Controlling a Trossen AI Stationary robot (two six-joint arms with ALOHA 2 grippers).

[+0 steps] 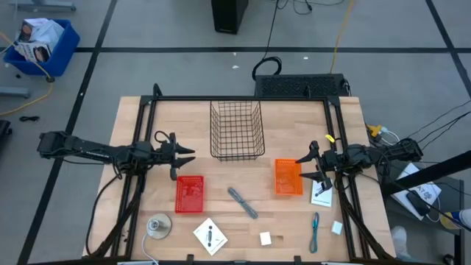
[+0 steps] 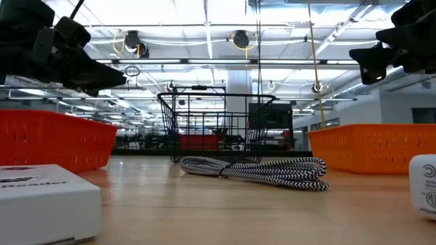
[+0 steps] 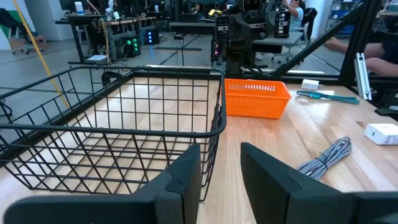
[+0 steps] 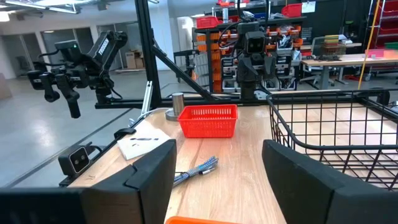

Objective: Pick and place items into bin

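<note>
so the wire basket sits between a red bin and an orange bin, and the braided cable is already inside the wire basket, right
Not quite. The wire basket does sit between the red bin and the orange bin, but the braided cable is not inside it. The high view shows the cable lying on the bare table in front of the basket, between the two bins.

Wooden table (image 1: 235,221), round grey disc (image 1: 158,226) near its front left corner, blue crate (image 1: 40,46) on floor
</note>
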